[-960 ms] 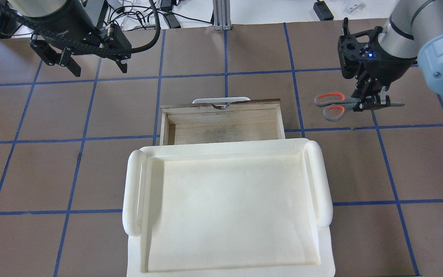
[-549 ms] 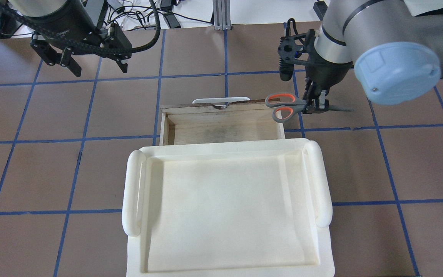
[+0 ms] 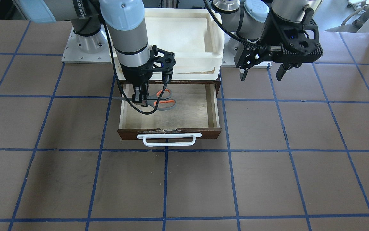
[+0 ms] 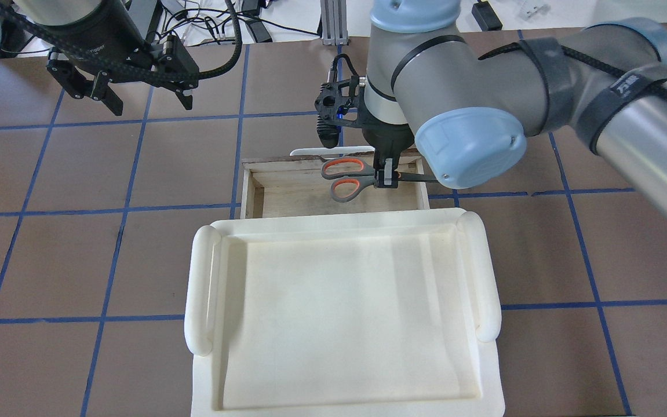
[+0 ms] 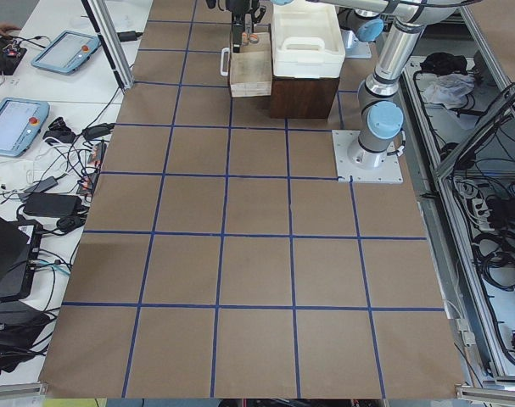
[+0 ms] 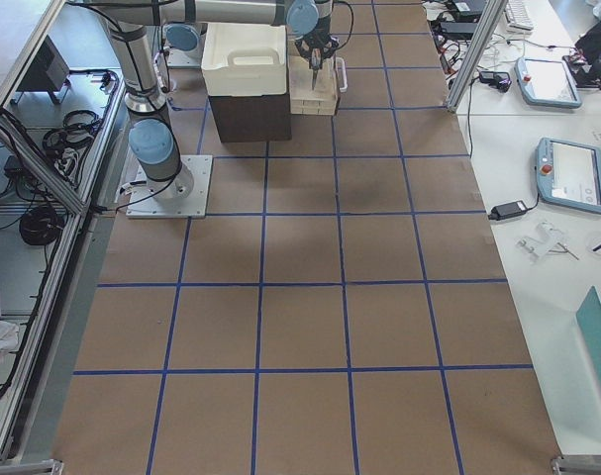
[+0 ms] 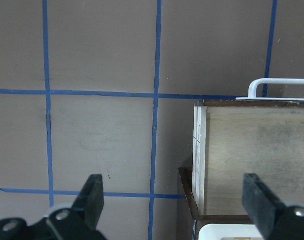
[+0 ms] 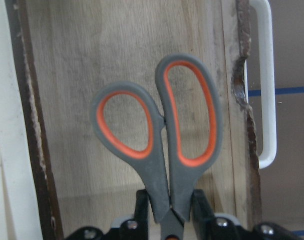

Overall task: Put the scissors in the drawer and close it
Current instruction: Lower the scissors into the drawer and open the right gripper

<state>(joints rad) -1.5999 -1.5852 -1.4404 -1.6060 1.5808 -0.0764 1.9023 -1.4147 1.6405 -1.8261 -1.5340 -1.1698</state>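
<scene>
**Overhead exterior: scissors (image 8: 163,170) hang over the open drawer (image 4: 292,197), not yet let go**

The right claw (image 4: 386,176) is clamped on the scissors near the pivot, probably so that they balance level. The grey and orange loops sit over the pale drawer floor at frame centre. The blades run toward the right and their tip appears to pass over the drawer's right-hand wall. They lie across the drawer's width, likely because that is where there is most room. How high they hang above the floor cannot be told.

A little more travel toward the frame's left seems needed before release, or the blades could come to rest on the wall and block closing.

The left claw (image 4: 150,105) waits in the upper left over the brown surface (image 4: 78,260). Its fingers are spread and empty, well clear of the work. The white tray (image 4: 206,289) fills the lower centre.
</scene>
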